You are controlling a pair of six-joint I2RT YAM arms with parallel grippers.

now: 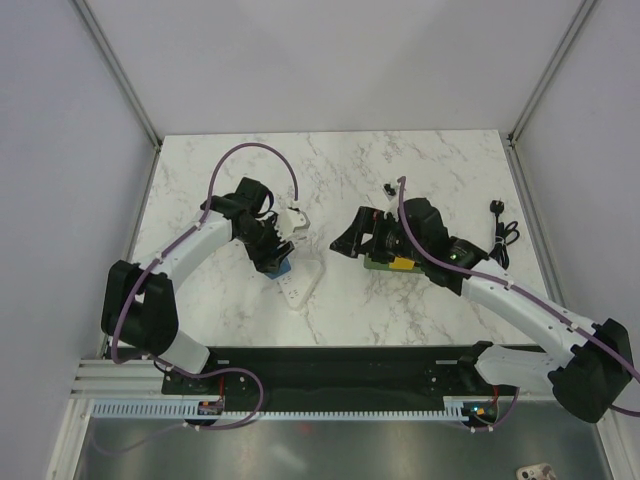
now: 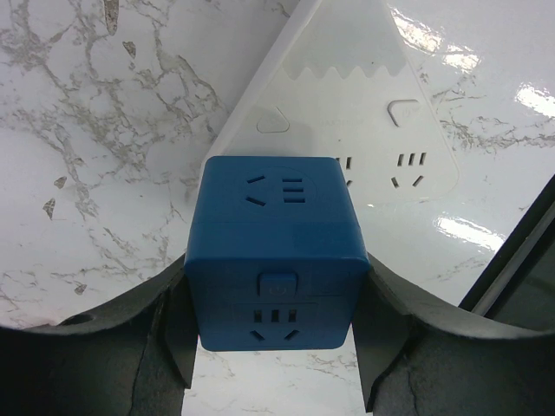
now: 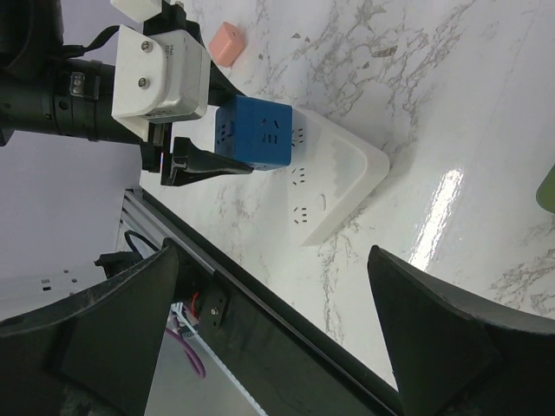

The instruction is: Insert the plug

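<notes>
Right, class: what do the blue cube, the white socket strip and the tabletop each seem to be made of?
The blue cube looks like matt moulded plastic: crisp seams, socket slots. The white socket strip is likely smooth plastic with a soft sheen. The tabletop is marble-patterned and glossy, with grey veins and glare; stone or laminate, I cannot tell.

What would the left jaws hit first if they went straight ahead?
Probably the white triangular plastic socket strip, just beyond the blue plastic cube held in the left gripper's jaws; whether the cube already touches it is unclear.
</notes>
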